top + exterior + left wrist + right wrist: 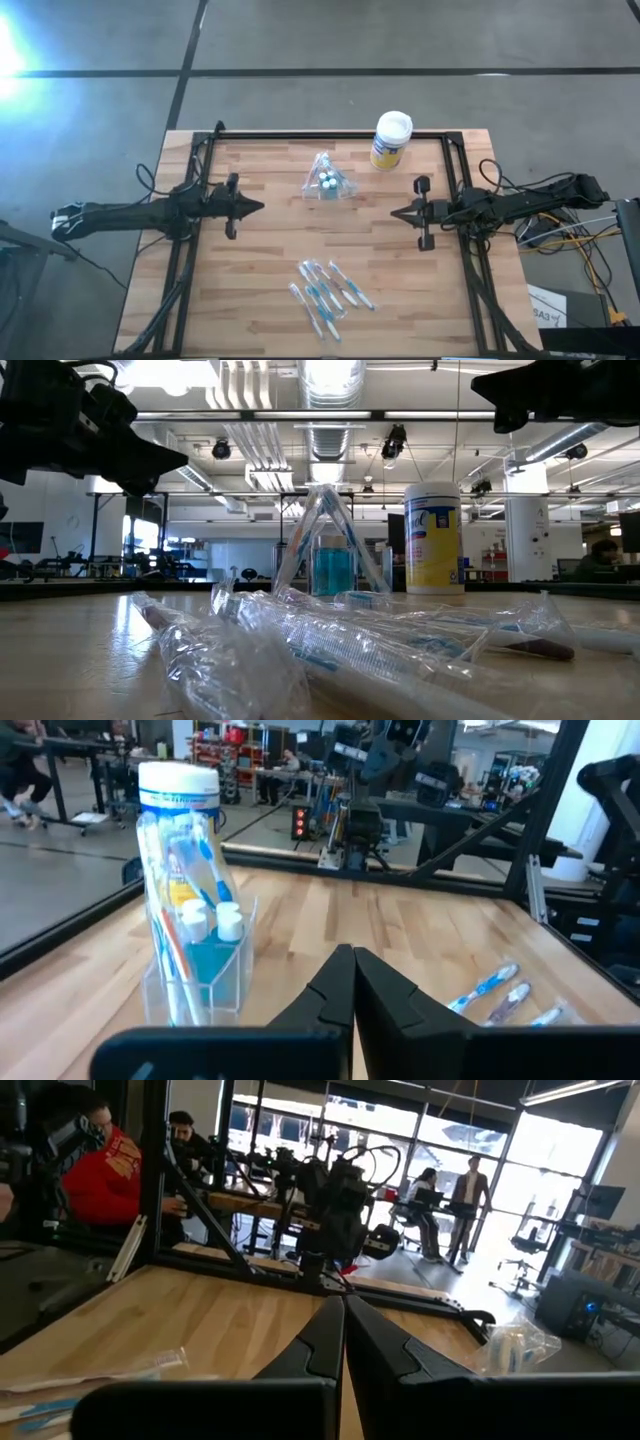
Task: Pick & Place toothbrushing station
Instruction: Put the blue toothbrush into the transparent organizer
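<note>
The see-through plastic cup (327, 180) stands on its base at the table's far middle, holding toothbrushes and white-capped tubes; it also shows in the left wrist view (195, 965) and the low view (330, 555). Several wrapped toothbrushes (328, 292) lie on the table near its near edge. My left gripper (262, 208) is shut and empty, left of the cup, above the table. My right gripper (392, 213) is shut and empty, right of the cup. Both grippers' fingertips meet in their wrist views (353, 952) (344, 1300).
A yellow canister with a white lid (391, 140) stands at the far edge, right of the cup. A black frame (330, 136) runs along the table's far and side edges. People show in the room beyond the table (100, 1170).
</note>
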{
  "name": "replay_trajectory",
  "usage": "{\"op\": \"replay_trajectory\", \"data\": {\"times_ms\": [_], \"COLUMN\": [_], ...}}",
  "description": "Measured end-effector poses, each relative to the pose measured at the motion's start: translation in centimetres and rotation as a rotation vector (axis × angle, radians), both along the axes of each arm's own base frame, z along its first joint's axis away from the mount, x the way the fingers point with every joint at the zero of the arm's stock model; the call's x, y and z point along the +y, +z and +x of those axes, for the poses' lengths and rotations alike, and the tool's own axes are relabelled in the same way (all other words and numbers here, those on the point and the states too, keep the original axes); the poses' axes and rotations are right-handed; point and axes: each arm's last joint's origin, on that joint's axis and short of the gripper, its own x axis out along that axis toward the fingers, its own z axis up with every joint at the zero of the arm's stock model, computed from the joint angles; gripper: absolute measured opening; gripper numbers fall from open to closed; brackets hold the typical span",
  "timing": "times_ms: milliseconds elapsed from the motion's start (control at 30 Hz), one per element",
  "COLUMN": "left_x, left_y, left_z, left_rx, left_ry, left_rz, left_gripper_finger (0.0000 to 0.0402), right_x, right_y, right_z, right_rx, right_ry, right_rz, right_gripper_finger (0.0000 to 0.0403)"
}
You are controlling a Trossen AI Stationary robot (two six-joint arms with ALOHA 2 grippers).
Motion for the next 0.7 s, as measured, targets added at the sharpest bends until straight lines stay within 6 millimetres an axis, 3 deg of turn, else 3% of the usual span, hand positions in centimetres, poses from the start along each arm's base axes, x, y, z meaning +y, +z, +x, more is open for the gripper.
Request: {"op": "replay_trajectory", "data": {"times_ms": [333, 567, 700], "left_x": [-0.1, -0.2, -0.3], "left_y": [0.6, 0.9, 0.9], "left_z": [-0.8, -1.0, -1.0], "left_rx": [0.005, 0.018, 0.020], "left_ry": [0.000, 0.000, -0.023], "left_rz": [0.001, -0.010, -0.018], "left_gripper_finger": [0.0005, 0.0016, 0.0013], "right_x": [0.0, 0.4, 1.9], "right_y": [-0.5, 1.0, 1.5], "right_z": [0.0, 0.9, 3.0], "right_rx": [0.059, 0.327, 0.502], "right_ry": [0.005, -0.011, -0.022], "right_rz": [0.070, 0.271, 0.333], "right_gripper_finger": [0.0008, 0.0008, 0.0008]}}
